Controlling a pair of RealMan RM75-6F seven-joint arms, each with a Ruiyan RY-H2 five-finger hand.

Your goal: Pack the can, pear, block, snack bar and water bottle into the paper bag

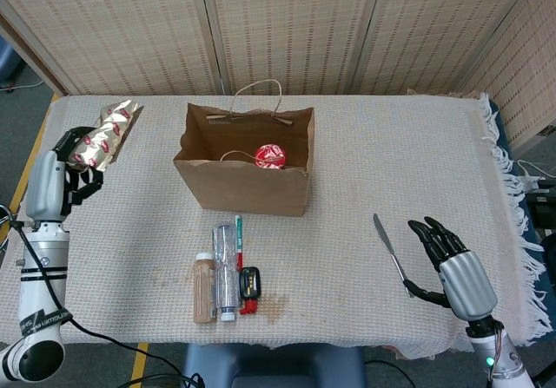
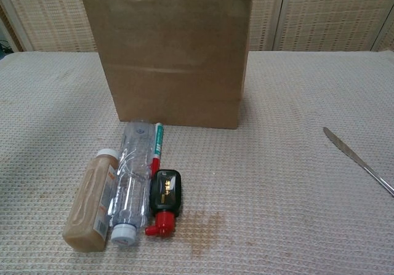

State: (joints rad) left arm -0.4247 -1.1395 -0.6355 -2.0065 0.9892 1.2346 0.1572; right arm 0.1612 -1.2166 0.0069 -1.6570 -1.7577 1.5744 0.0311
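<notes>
The left hand [image 1: 62,167] grips the snack bar [image 1: 106,132], a crinkly foil wrapper printed with red, its fingers curled round the lower end so the upper end sticks up free. It hangs in the air well to the left of the paper bag [image 1: 246,175], about level with the bag's open mouth. The right hand [image 1: 453,262] holds nothing, fingers apart, well to the right of the bag and just beside a knife [image 1: 393,253] lying on the cloth.

Inside the bag a red-topped can [image 1: 270,155] shows. In front of the bag the clear water bottle [image 2: 132,179] lies flat, touching a tan bottle [image 2: 90,201] on its left, with a marker [image 2: 156,147] and a small black item with a red tip [image 2: 164,200] on its right.

The risks, as I judge them: the hold is on slippery foil at one end, so the bar could slide out on the way across. The bag's rope handle [image 1: 256,91] arches over the mouth, and a low approach could snag it or nudge the light bag over.
</notes>
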